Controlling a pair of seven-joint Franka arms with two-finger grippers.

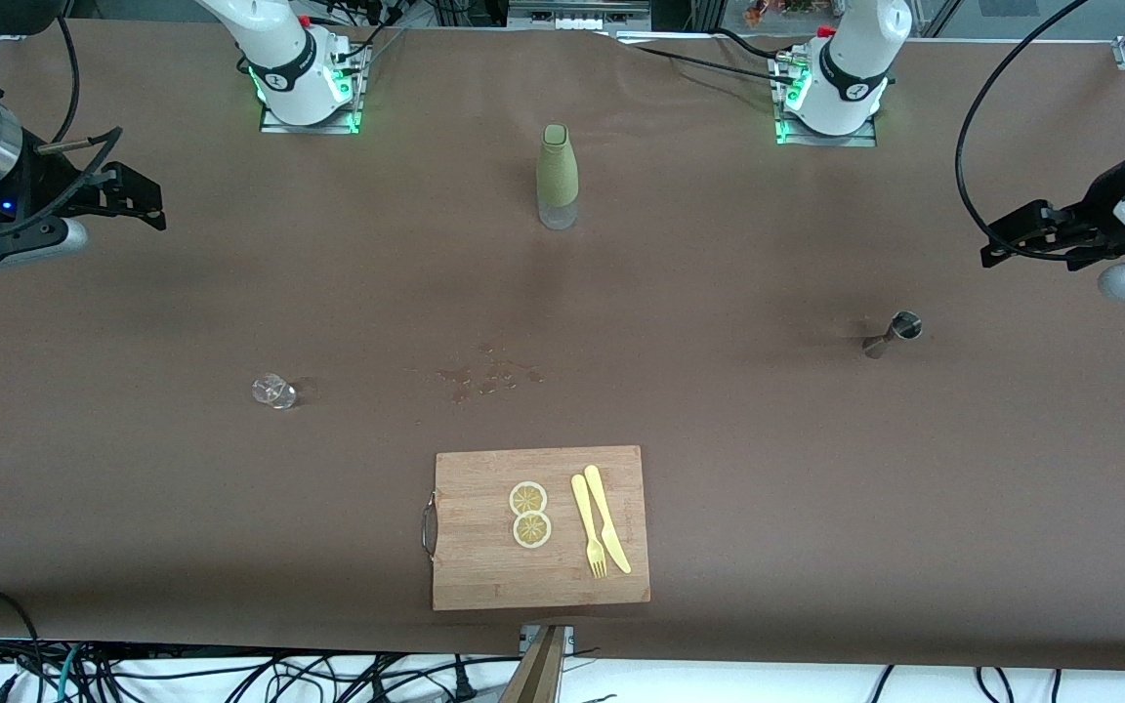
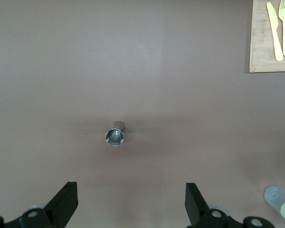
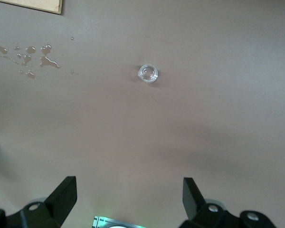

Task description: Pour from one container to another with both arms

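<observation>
A small metal jigger (image 1: 893, 334) (image 2: 115, 136) stands toward the left arm's end of the table. A small clear glass (image 1: 274, 391) (image 3: 147, 73) stands toward the right arm's end. A green bottle (image 1: 558, 176) (image 2: 282, 202) stands upright between the two arm bases. My left gripper (image 1: 997, 244) (image 2: 131, 199) hangs open and empty above the table's end, the jigger lying ahead of its fingers. My right gripper (image 1: 147, 200) (image 3: 129, 194) hangs open and empty above the other end, with the glass well ahead of it.
A wooden cutting board (image 1: 484, 576) (image 2: 263, 57) lies near the table's front edge, bearing two lemon slices (image 1: 529, 514), a yellow fork (image 1: 587, 527) and a yellow knife (image 1: 606, 517). Spilled drops (image 1: 489, 376) (image 3: 28, 54) wet the brown cover mid-table.
</observation>
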